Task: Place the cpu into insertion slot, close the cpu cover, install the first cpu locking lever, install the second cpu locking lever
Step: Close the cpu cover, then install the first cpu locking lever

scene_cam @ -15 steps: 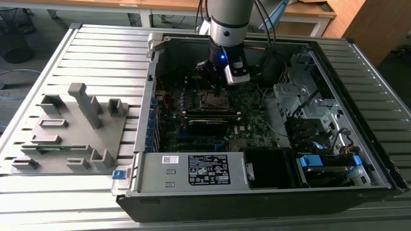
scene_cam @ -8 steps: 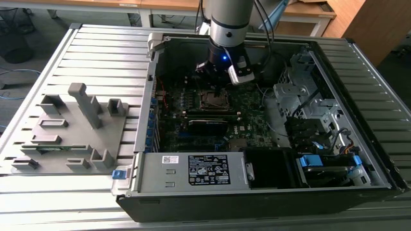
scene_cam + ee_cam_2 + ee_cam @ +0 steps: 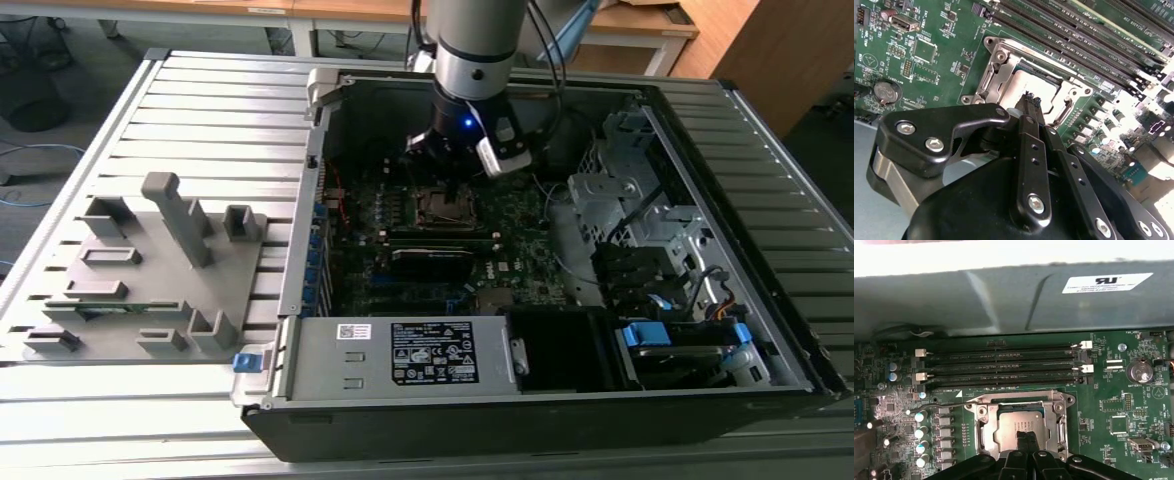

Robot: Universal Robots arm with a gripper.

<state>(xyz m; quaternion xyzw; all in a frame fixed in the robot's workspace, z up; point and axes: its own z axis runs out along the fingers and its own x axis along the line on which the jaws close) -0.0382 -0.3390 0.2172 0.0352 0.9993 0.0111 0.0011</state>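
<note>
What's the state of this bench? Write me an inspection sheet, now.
Surface: slatted grey table carrying an open computer case.
Job's things: cpu seated in the insertion slot; cpu cover flat over it, locking unclear.
Clutter: grey fixture tray on the exterior view's left.
Grippers: tool shut, tips at the cpu, contact unclear.
Cables: black cables run down the arm.
Surroundings: wooden desks behind.

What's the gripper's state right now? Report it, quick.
Gripper: shut, fingertips together just over the chip, nothing seen held between them.
</note>
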